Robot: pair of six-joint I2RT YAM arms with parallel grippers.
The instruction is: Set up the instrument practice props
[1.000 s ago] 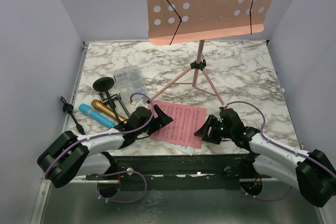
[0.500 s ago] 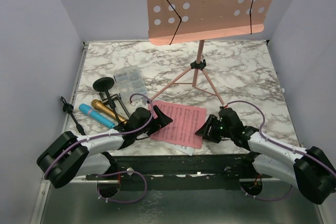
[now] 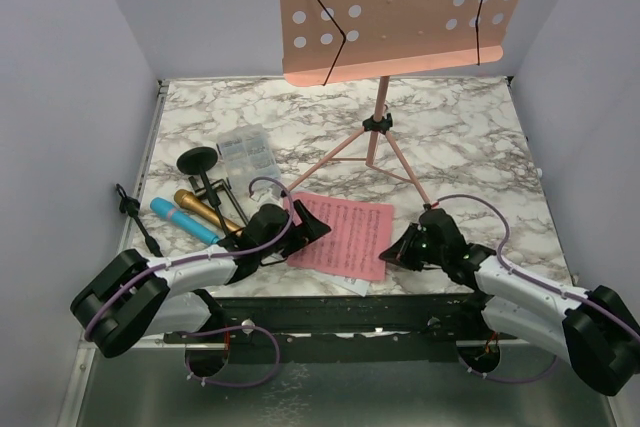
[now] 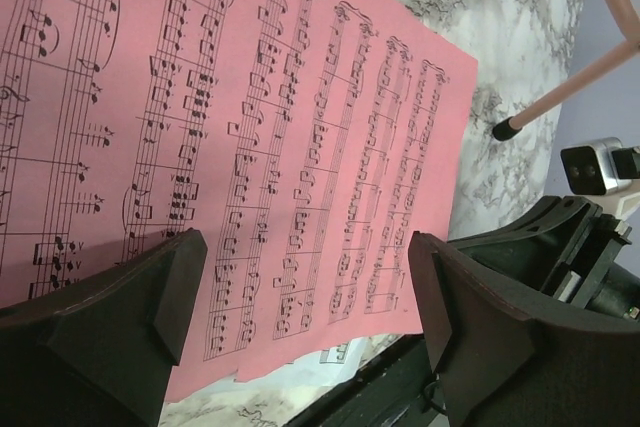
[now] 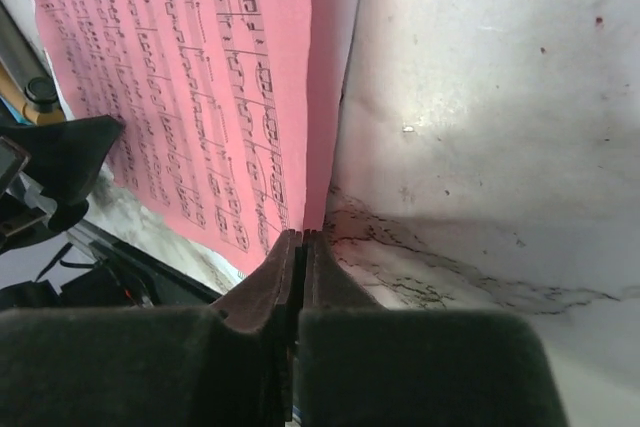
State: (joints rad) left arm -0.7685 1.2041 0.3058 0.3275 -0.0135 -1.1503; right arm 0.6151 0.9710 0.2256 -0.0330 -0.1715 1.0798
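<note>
A pink sheet-music page [image 3: 340, 235] lies on the marble table at the near edge, with a white page [image 3: 352, 285] peeking out under it. My right gripper [image 3: 392, 247] is shut on the pink page's right edge [image 5: 318, 147], which lifts off the table at the jaws [image 5: 302, 237]. My left gripper [image 3: 312, 219] stands open over the page's left side [image 4: 250, 97], a finger on either side [image 4: 305, 297], nothing held. The pink music rack [image 3: 400, 7] stands behind on thin tripod legs [image 3: 375, 142]. Gold [image 3: 205, 209] and blue [image 3: 180, 219] microphones lie at the left beside a black mic mount [image 3: 200, 162].
A small clear compartment box [image 3: 248, 152] sits behind the microphones. A thin black piece [image 3: 135, 215] lies by the left wall. One tripod foot [image 4: 505, 129] rests on the marble just beyond the pink page. Walls close in the table on three sides.
My right gripper has closed onto the pink page's right edge. The left arm has not moved.
</note>
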